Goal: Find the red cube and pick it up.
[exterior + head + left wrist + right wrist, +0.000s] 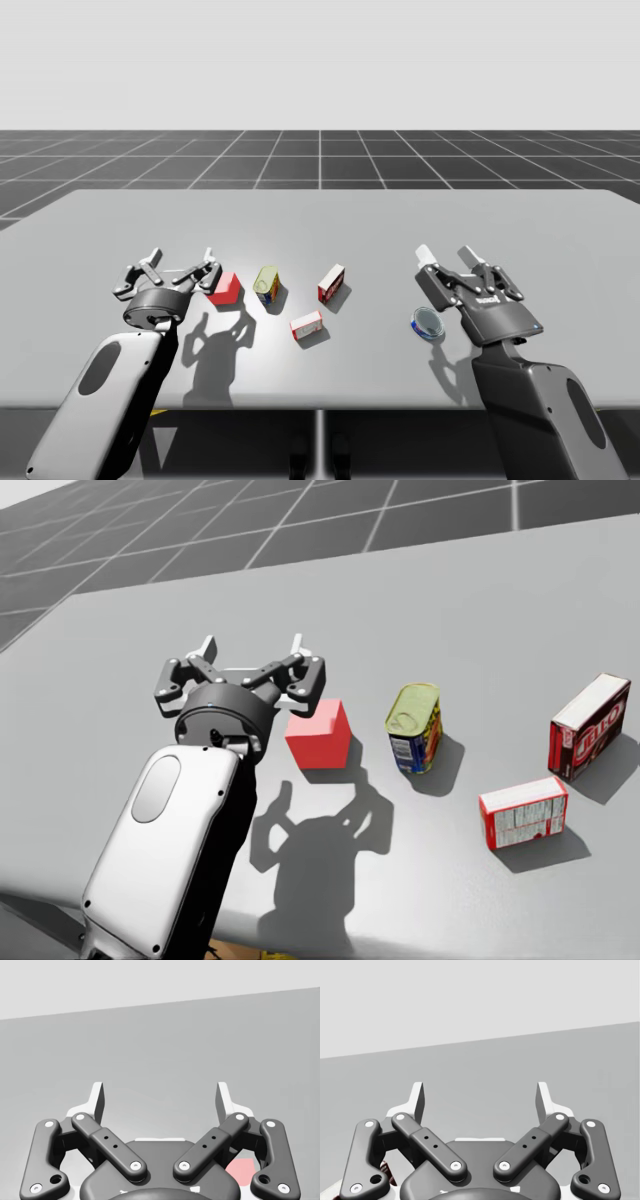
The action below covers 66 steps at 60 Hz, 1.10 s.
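The left tool (180, 258) (252, 645) (161, 1095) hovers well above the counter (120, 220) with its fingers spread wide and nothing between them. The red cube (226, 288) (319, 734) (241, 1170) rests on the counter below and beside this tool, outside its right-hand finger and not between the fingers; the finger does not touch the cube. A yellow-green can (267, 285) (415, 728) stands upright near the cube, on the side away from the left tool. Beyond the can, an upright red-and-white box (332, 283) (589, 726) and a lower red-and-white box (307, 325) (523, 812) stand apart from each other. The right tool (446, 253) (481, 1095) is well apart from the cube, fingers likewise spread and holding nothing. A small blue round can (428, 322) sits on the counter just beside the right arm's wrist
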Available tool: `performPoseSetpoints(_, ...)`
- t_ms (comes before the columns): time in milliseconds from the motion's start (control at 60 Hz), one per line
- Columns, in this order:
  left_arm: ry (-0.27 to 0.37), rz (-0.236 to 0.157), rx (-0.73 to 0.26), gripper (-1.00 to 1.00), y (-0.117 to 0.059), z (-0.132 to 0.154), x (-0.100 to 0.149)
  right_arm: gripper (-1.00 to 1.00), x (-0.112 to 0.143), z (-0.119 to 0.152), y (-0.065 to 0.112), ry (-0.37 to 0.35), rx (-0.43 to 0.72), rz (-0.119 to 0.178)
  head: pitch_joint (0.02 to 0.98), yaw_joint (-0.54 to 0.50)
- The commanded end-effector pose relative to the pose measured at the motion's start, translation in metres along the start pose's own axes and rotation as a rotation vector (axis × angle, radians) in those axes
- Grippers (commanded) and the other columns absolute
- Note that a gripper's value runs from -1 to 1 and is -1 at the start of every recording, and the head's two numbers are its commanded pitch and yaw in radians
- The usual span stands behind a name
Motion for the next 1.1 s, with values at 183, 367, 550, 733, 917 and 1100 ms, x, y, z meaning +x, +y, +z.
performPoseSetpoints(183, 0.070, 0.072, -0.089, -1.00, -0.009, 0.020, 0.006, -1.00, 0.000, 0.000, -0.001, 0.005, -0.008, -0.001, 0.784, 0.40)
performPoseSetpoints(367, 0.107, 0.065, -0.135, -1.00, -0.008, 0.057, 0.017, -1.00, -0.001, 0.000, -0.001, 0.007, -0.009, 0.000, 0.782, 0.40)
performPoseSetpoints(550, 0.161, 0.034, -0.139, -1.00, -0.009, 0.091, 0.004, -1.00, -0.001, 0.000, -0.002, 0.009, -0.015, -0.002, 0.778, 0.40)
performPoseSetpoints(733, 0.218, 0.051, -0.161, -1.00, -0.015, 0.105, -0.022, -1.00, -0.001, -0.001, -0.003, 0.011, -0.014, -0.005, 0.784, 0.42)
performPoseSetpoints(917, 0.251, 0.049, -0.162, -1.00, -0.026, 0.096, -0.044, -1.00, -0.001, -0.001, -0.003, 0.013, -0.013, -0.004, 0.787, 0.43)
performPoseSetpoints(1100, 0.244, 0.047, -0.155, -1.00, -0.035, 0.077, -0.049, -1.00, -0.002, -0.001, -0.003, 0.015, -0.014, -0.004, 0.790, 0.42)
